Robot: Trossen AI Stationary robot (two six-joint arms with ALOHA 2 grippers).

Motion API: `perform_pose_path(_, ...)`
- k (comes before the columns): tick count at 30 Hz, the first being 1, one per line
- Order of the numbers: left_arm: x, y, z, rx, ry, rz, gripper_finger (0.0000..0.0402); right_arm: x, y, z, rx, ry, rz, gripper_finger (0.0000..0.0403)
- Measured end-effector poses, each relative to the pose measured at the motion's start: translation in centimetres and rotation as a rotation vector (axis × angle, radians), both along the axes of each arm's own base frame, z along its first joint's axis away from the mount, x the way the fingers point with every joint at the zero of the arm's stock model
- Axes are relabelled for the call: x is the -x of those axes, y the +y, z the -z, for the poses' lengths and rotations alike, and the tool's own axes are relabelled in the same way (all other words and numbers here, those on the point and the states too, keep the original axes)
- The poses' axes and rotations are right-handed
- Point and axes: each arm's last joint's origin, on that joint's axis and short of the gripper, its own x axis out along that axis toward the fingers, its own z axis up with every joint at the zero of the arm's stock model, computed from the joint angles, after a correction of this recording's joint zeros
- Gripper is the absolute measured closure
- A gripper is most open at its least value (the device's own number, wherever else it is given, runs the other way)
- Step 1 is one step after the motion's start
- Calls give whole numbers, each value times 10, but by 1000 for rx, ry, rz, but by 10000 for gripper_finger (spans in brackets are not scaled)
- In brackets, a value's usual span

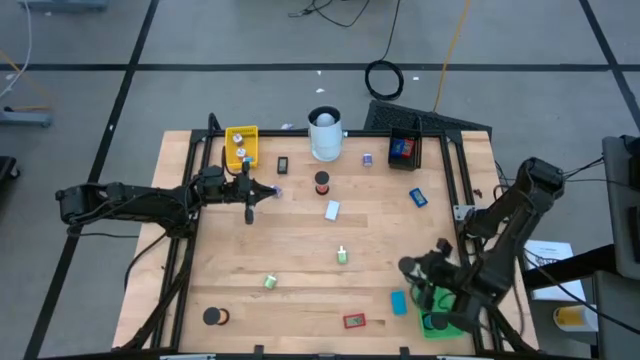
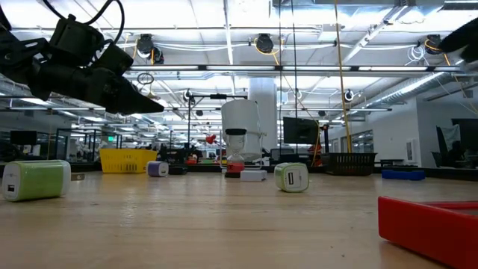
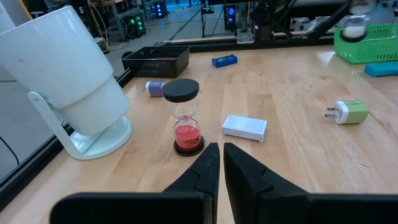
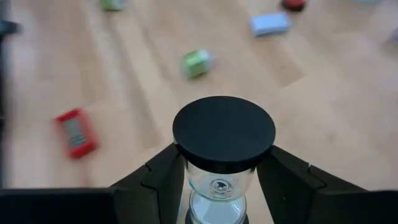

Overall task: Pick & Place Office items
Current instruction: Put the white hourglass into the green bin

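Small office items lie scattered on the wooden table (image 1: 300, 240): a red-sand hourglass (image 3: 186, 124), a white block (image 3: 244, 127), green plugs (image 1: 342, 255) (image 1: 270, 283), a blue block (image 1: 418, 197), a red piece (image 1: 354, 321) and a black disc (image 1: 213, 317). My left gripper (image 3: 221, 158) is shut and touches nothing. It hovers above the table short of the red-sand hourglass. My right gripper (image 4: 222, 180) is near the table's right near corner (image 1: 432, 283), shut on a clear hourglass with a black cap (image 4: 224, 130). My right gripper pinches the clear hourglass between its two fingers (image 4: 158, 180), on the glass body (image 4: 217, 183) just under the black top cap. The hourglass is lifted clear, and the table shows well below it. Its lower end is cut off in my right wrist view.
A tall white cylinder (image 1: 325, 135) stands at the far edge between a yellow tray (image 1: 241, 147) and a black tray (image 1: 404, 150). A green tray (image 1: 440, 322) sits beside my right gripper at the near right corner. A light blue block (image 1: 398, 302) lies close to it.
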Motion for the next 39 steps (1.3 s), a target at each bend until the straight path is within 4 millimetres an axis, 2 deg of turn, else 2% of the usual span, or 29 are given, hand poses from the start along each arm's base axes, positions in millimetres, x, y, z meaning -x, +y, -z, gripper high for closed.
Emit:
perform_pose_path(4,0,0,0,0,1,0,371,-11,-14,9,94,-38,40,233)
perform_pose_path(7,0,0,0,-1,0,0,371,-14,-22,29,137,-57,51,233)
perform_pose_path(12,0,0,0,-2,1,0,371,-13,-32,66,94,-103,57,233)
perform_pose_path(17,0,0,0,-1,1,0,371,-12,-34,78,65,-137,24,227)
perform_pose_path(23,0,0,0,-1,1,0,371,-12,-32,79,17,-117,9,207)
perform_pose_path(29,0,0,0,1,1,0,371,-11,-35,69,-100,-105,25,158)
perform_pose_path(35,0,0,0,0,0,0,371,-13,-52,50,-223,-107,64,105)
perform_pose_path(39,0,0,0,1,0,0,371,-17,-70,36,-271,-65,91,94)
